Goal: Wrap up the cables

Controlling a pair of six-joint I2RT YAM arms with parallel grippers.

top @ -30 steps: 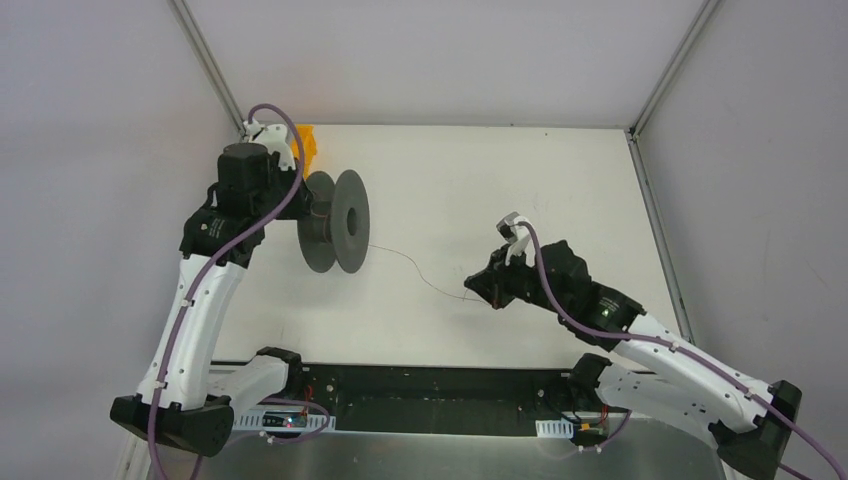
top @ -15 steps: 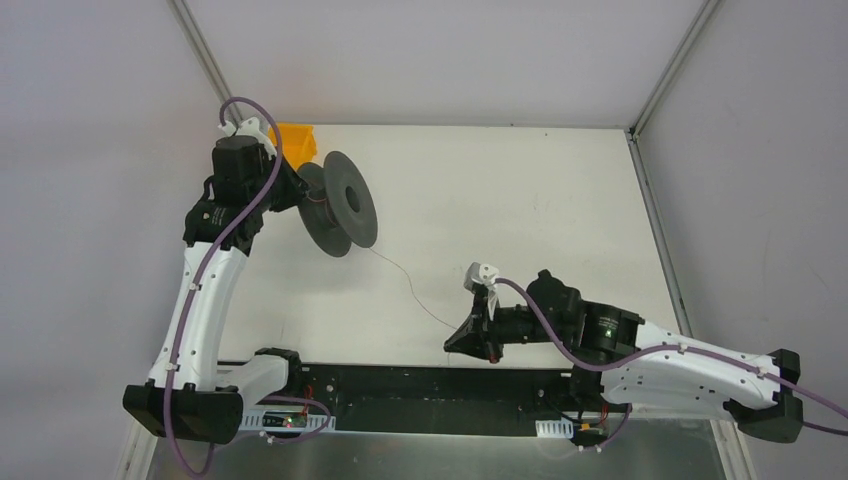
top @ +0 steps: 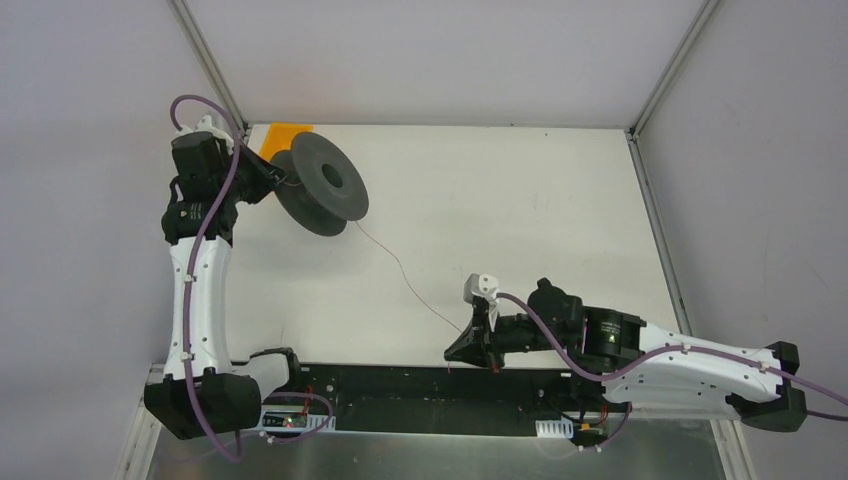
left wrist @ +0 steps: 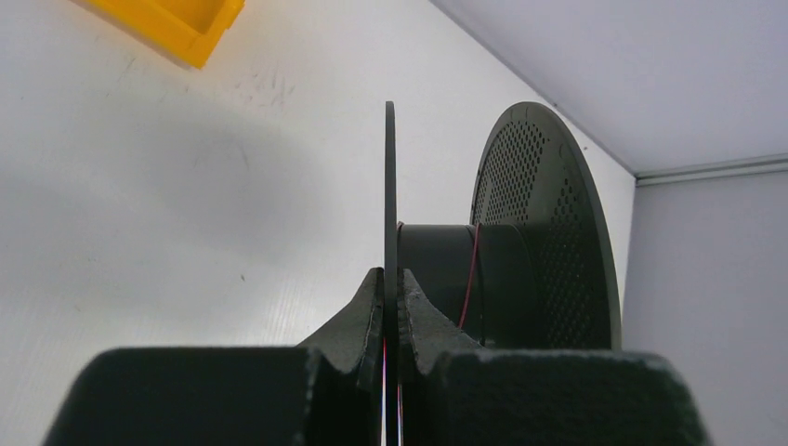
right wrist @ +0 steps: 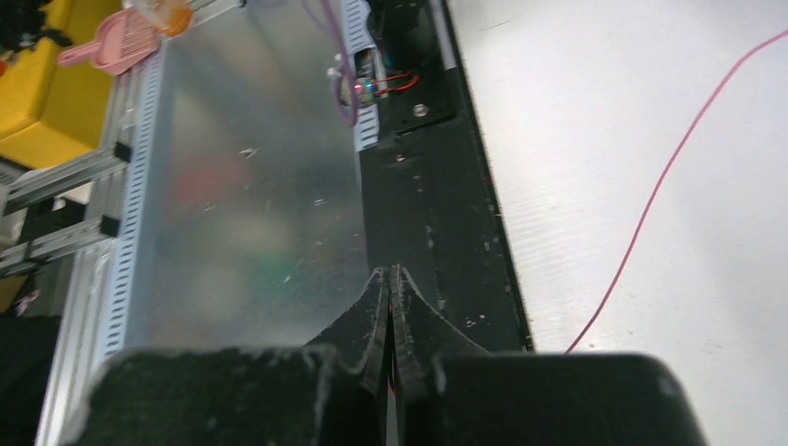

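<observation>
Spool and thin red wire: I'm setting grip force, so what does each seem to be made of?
The spool looks like moulded plastic, dark grey and matte: its thin flange carries a regular grid of small holes. The thin red wire is likely plastic-insulated, with a smooth red coating; it lies in a soft curve, so flexible. Its core is hidden.

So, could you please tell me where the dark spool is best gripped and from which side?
Grip the spool by the thin edge of its near flange, edge-on from the left arm's side, as the left end effector does. That disc is flat and thin; the hub is wide and carries the red wire.
</observation>
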